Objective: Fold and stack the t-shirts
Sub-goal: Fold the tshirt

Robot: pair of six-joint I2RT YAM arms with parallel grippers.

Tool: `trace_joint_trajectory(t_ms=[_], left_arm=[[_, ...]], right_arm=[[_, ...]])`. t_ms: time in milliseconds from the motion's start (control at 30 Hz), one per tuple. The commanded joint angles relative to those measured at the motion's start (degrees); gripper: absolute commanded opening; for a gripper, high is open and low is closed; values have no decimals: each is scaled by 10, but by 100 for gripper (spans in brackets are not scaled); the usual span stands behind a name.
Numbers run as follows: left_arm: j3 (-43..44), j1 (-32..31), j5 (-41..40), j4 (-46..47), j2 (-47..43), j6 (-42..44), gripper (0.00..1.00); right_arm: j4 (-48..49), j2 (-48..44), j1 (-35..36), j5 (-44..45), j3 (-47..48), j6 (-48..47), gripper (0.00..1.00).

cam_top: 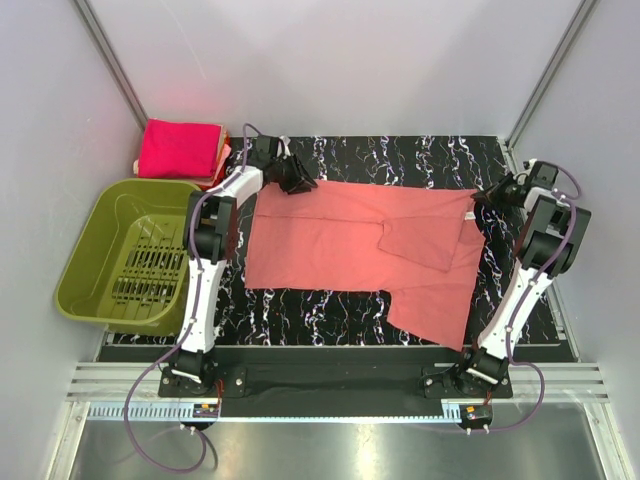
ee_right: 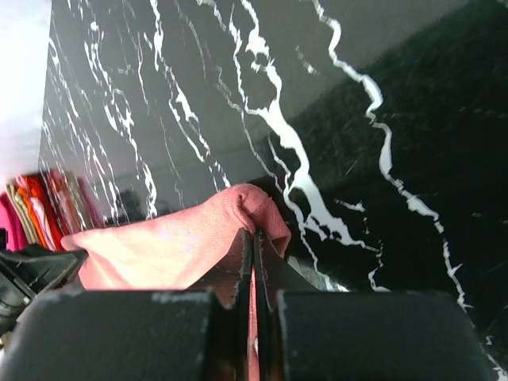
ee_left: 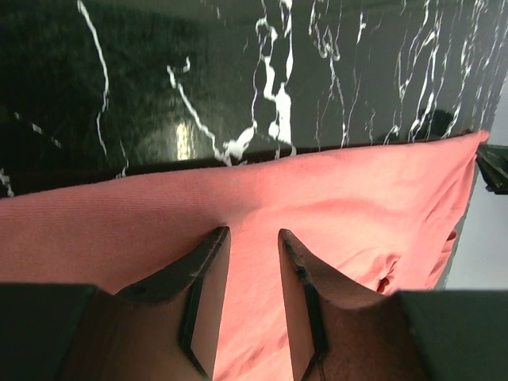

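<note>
Salmon tee (cam_top: pixel 330 240): spread flat across the mid of the table (cam_top: pixel 400 160), long side running L-R. Far edge straight. Near-R part hangs lower twd the arm bases, and one flap is folded over the body R of centre.
Pink stack (cam_top: pixel 180 148): folded magenta tees piled at the far-L corner, just beyond the basket (cam_top: pixel 80 270) and well apart from the salmon tee. Right wrist view shows it as a blurred strip at far L (ee_right: pixel 40 210).
L gripper (cam_top: pixel 293 175): down at the tee's far-L corner, by the far edge.
L fingers (ee_left: pixel 202 286): stand apart w/ a clear gap. Salmon cloth (ee_left: pixel 357 198) fills the gap and runs under both tips (ee_left: pixel 252 232). Tee's far hem lies just past the tips, w/ black marble beyond it. Small pucker at the L tip. Can't tell if they pinch cloth or only rest on it.
R gripper (cam_top: pixel 490 195): at the tee's far-R corner, opposite the L one.
R fingers (ee_right: pixel 242 262): clenched tight, no gap showing btw them, grasping the tee. A rounded fold of salmon cloth (ee_right: pixel 159 246) bulges up out of the tips (ee_right: pixel 254 234) and trails off to the L in that view.
Tee vs fingers: each gripper sits on one far corner, w/ the far hem stretched btw them. Rest of the cloth lies on the marble on the near side of both.
Basket: olive-green, on the table's L end, beside the L arm. Not touching the salmon tee.
</note>
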Motion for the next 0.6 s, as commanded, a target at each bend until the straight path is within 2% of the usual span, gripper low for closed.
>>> trace_joint_trajectory(t_ms=[0,133,300,433,533,567], left_arm=[[34,7,-9,14,29,-10,39],[57,8,-10,28,51,-27,39],[85,14,-6,67,78,-47,39],[142,17,30,85,96,-57,39],[116,17,40,100,62,-48,40],[102,18,41,106,32,-40,41]], right_arm=[[10,17,3,42,25,28,0],[2,31,10,76,55,34,0],[-17,80,26,93,141,43,2],[-36,112,32,98,220,43,6],[-70,114,32,105,260,36,21],[-88,109,32,113,266,36,31]])
